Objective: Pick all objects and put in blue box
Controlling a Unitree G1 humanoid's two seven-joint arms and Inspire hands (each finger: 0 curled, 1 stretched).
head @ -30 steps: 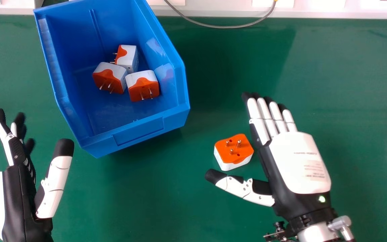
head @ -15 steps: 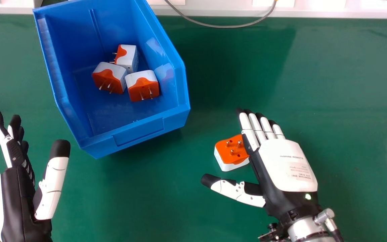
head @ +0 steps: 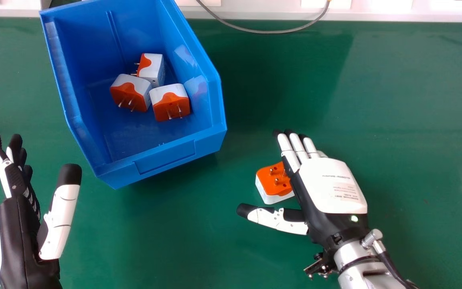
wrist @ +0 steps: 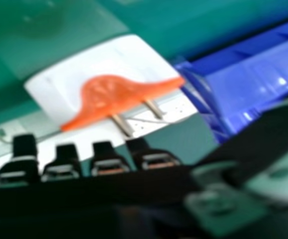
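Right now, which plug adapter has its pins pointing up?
The adapter on the green table, beside the right hand; the other three adapters in the blue box have pins pointing sideways.

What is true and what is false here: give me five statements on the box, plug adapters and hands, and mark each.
1. Three plug adapters lie in the blue box. True.
2. The loose adapter has its pins pointing down. False: they point up.
3. The right hand is open, close to the loose adapter. True.
4. The left hand is curled around an adapter. False: the left hand is open and holds nothing.
5. The loose adapter is outside the blue box. True.
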